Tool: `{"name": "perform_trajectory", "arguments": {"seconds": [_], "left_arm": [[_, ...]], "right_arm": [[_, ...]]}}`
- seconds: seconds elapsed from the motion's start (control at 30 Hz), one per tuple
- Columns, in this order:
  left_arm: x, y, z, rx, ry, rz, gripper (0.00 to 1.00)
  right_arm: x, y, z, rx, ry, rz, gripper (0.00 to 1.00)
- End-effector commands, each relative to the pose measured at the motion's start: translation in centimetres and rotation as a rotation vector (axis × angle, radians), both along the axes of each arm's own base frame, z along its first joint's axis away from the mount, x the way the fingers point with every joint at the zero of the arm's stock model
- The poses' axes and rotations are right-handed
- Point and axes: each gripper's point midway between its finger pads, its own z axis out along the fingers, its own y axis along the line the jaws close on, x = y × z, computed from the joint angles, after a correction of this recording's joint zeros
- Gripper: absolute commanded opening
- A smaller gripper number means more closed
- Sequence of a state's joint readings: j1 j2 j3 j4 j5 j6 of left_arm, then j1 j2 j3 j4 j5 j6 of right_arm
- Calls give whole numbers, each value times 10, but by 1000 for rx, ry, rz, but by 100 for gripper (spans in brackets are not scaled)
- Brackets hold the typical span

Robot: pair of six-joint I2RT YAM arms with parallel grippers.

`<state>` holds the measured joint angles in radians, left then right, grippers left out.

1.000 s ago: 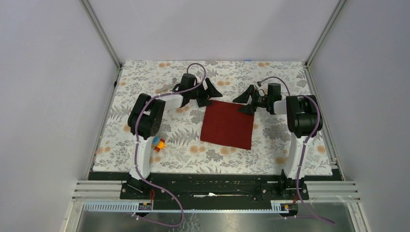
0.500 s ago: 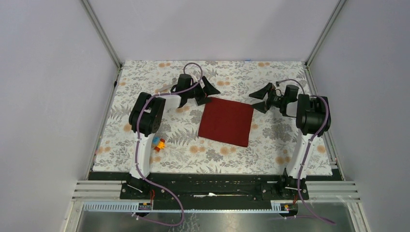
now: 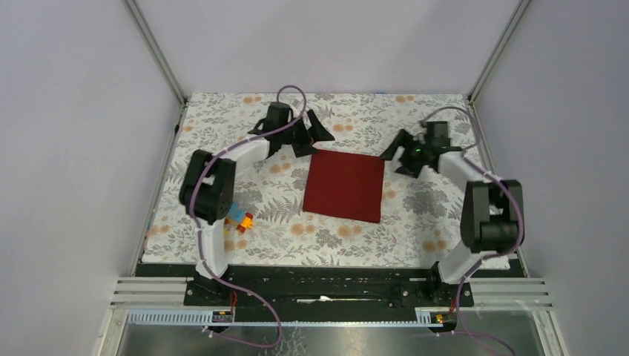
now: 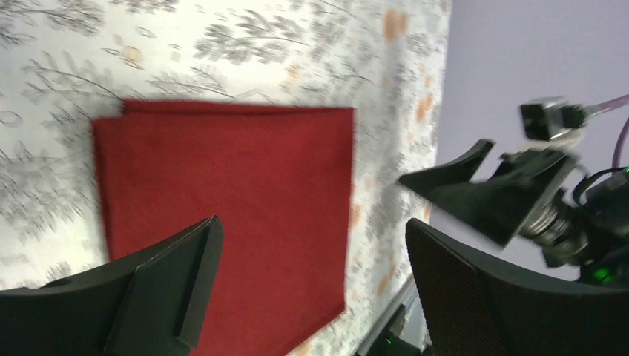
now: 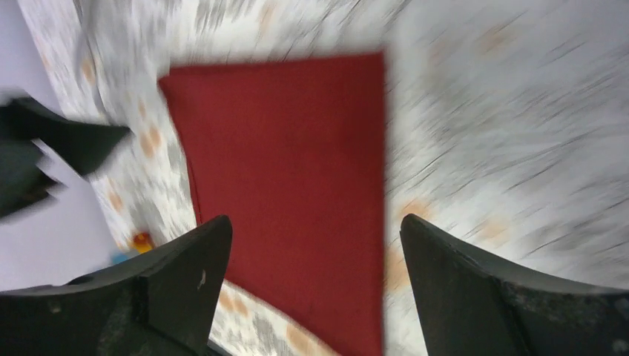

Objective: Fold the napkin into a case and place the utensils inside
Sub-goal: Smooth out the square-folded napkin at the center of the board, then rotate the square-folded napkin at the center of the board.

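Observation:
The dark red napkin (image 3: 343, 187) lies flat on the floral tablecloth, folded into a rectangle with a doubled edge on its left side. It also shows in the left wrist view (image 4: 230, 193) and the right wrist view (image 5: 289, 163). My left gripper (image 3: 315, 141) hovers open and empty just beyond the napkin's far left corner (image 4: 311, 222). My right gripper (image 3: 395, 160) hovers open and empty just off the far right corner (image 5: 315, 219). No case is formed. A utensil shows, blurred, beyond my left gripper.
Small colourful toy blocks (image 3: 239, 220) lie at the left by the left arm, and show in the right wrist view (image 5: 141, 241). The tablecloth (image 3: 445, 222) covers the table. Metal frame posts and grey walls enclose the far and side edges.
Both grippers have drawn back from the napkin's far corners, open. The right arm swung out to the right and the left arm's elbow moved left. The napkin's far edge shifted slightly left.

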<state>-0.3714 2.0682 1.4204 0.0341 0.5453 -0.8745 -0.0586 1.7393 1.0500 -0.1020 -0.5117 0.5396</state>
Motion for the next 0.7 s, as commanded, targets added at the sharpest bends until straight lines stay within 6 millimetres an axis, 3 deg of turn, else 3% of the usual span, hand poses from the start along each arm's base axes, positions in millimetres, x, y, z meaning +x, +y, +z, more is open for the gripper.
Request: {"name": "perform_trajectory", "arguments": {"seconds": [0.0,0.07,0.13,0.17,0.23,0.33,0.5,0.67], "left_arm": [[-33,12,100,14,-169,-51,99],[-56,21,118,10,-202,-62,99],[-82,29,130,-7,-224,-72,99],[-97,33,139,-21,-244,-80,99],[-121,39,138,-33,-241,-103,99],[-156,50,126,-31,-225,-127,99],[-188,68,110,22,-211,-124,99],[-199,74,109,35,-208,-129,99]], "right_arm": [[-104,66,-10,-228,125,237,87],[-130,100,-10,-204,109,308,78],[-140,123,-12,-159,101,344,64],[-143,126,-17,-152,119,343,55],[-145,126,-29,-154,156,332,44],[-149,119,-45,-194,190,322,39],[-169,86,-78,-339,295,294,37],[-194,13,-105,-436,500,113,29]]}}
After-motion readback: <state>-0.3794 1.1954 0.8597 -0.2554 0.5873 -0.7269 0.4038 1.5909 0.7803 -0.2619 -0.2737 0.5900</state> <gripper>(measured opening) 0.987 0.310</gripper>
